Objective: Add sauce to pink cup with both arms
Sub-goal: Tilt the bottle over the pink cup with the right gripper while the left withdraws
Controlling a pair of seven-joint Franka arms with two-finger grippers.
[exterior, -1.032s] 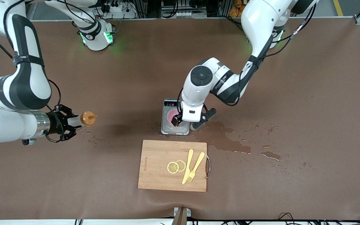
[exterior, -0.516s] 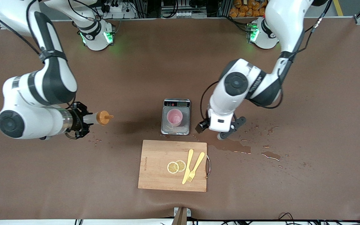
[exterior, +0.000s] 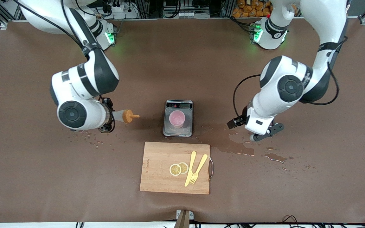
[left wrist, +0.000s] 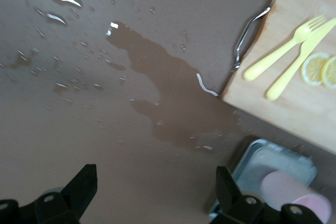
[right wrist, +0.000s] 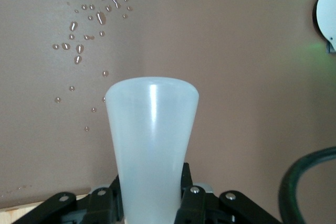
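White jointed arms, black joint bands, black cables; bases glow green; black fingers (left wrist: pixel 84 184) with silver screws.

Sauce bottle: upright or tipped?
Tipped. The sauce bottle lies roughly level in the right hand, orange nozzle aimed toward the pink cup.

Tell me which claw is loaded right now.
The right claw, over bare table toward the right arm's end, grips the sauce bottle. The left claw hangs open and empty above the spill.

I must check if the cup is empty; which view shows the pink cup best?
The front view: the pink cup stands whole on the scale, with its opening visible. The left wrist view catches only part of it at the picture's edge. The right wrist view shows none of it.
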